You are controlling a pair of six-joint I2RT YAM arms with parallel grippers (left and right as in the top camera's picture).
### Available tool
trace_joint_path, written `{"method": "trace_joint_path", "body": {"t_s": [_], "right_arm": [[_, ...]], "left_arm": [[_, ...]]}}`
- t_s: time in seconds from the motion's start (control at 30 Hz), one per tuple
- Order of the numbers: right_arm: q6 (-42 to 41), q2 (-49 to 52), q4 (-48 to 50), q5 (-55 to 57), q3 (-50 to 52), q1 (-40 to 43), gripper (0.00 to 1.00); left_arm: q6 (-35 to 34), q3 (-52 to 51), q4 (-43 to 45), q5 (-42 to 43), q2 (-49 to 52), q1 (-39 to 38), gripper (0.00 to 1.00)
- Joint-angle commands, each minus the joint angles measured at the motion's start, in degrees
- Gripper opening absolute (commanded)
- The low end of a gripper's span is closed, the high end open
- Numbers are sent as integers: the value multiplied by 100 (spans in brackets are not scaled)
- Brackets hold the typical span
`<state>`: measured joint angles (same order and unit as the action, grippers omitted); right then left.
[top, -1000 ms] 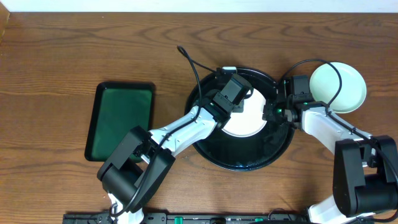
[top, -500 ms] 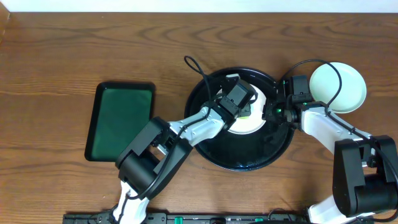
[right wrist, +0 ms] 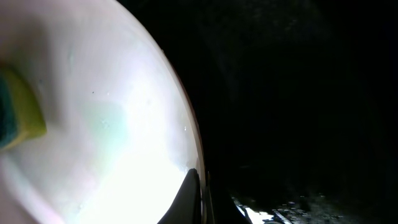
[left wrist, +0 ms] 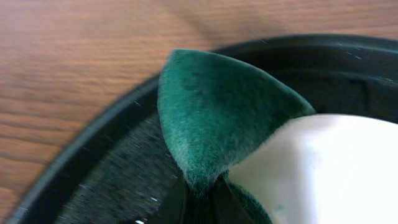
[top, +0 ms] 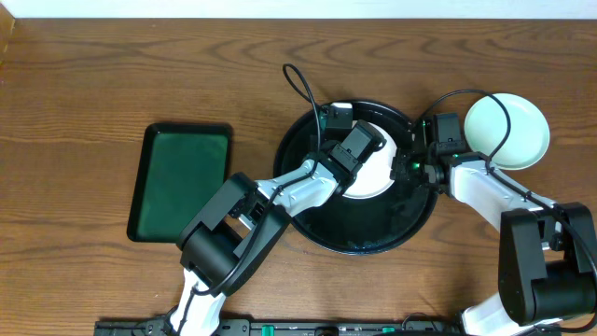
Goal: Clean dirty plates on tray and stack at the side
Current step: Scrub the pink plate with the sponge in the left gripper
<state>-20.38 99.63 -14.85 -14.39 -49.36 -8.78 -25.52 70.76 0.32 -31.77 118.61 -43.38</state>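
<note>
Well off to the left of the left gripper (top: 336, 123), a dark-green rectangular tray (top: 177, 182) lies flat on the brown wooden table (top: 112, 84). The left gripper itself hangs over the upper left part of the large round glossy black tray (top: 359, 233). Its jaws are pinched on a fuzzy dark-green sponge (left wrist: 217, 118), which sticks up ahead of the fingers. Just to the right of that sponge, and touching it, is the rim of a small round white plate (top: 373, 168) that sits inside the black tray. The tray's low rim (left wrist: 74, 180) curves past on the sponge's far side.

At the plate's right edge is the right gripper (top: 405, 168). Its thin dark fingers (right wrist: 193, 193) are drawn close together on the plate's rim (right wrist: 180, 112). In the right wrist view a yellow-green sponge edge (right wrist: 15, 115) rests on the far side of that plate. Beyond the right gripper, outside the black tray and near its upper right rim, a pale-mint round plate (top: 508, 131) lies on the table.
</note>
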Motion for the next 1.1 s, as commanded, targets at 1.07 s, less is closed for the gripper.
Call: {"method": "trace_joint_path", "body": {"t_s": [1.07], "right_arm": [[72,83,-74,83,142,-247,1]], "left_arm": [[542,-35,573,540,223,610,7]]}}
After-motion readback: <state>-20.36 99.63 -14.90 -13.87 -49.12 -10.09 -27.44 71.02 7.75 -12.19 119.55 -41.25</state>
